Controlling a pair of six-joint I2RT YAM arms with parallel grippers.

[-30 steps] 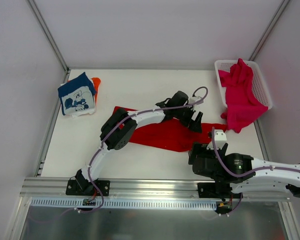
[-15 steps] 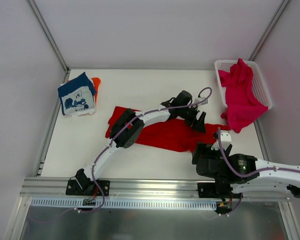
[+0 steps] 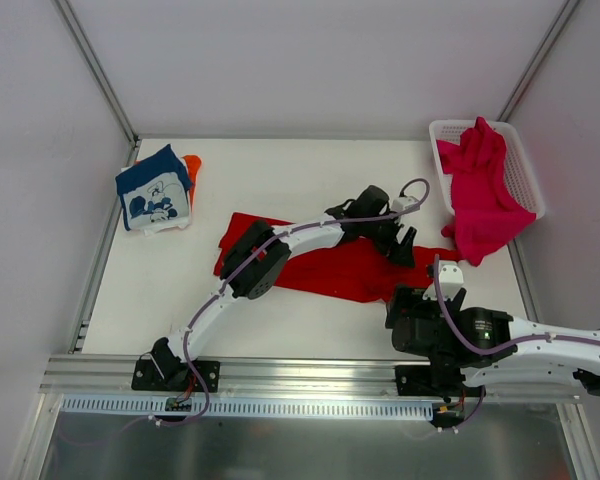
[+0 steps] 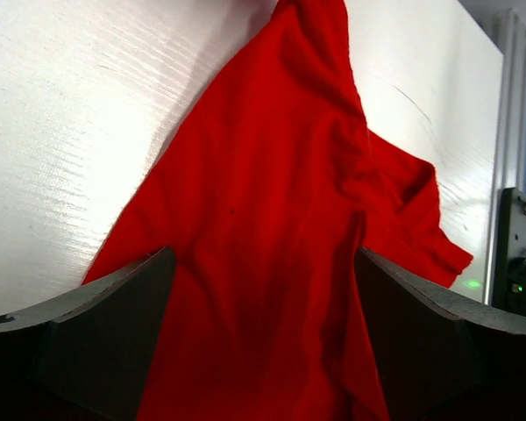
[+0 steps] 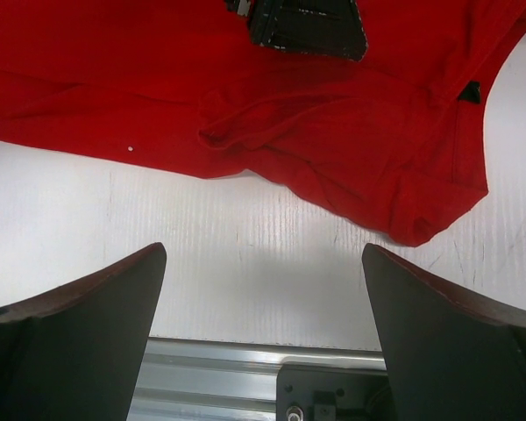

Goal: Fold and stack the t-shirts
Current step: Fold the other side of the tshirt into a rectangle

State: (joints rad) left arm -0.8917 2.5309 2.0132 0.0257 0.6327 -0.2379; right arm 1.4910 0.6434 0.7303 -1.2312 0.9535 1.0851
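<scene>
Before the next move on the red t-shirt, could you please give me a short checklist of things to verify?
1. Left hand open: ok, the plain red cloth t-shirt lies between its jaws.
2. Right hand open and empty: ok, above the bare white table by the shirt's near edge.
3. Red t-shirt lying flat: not ok, wrinkled and bunched.
4. Left hand touching the cloth: cannot tell.
5. Stack ready: ok, the navy printed cloth t-shirt lies folded on the orange one.

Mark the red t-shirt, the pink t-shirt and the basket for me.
red t-shirt [image 3: 345,282], top external view, flat middle of the cloth.
pink t-shirt [image 3: 480,190], top external view, bunched cloth inside the basket.
basket [image 3: 521,160], top external view, bare right mesh wall.
</scene>
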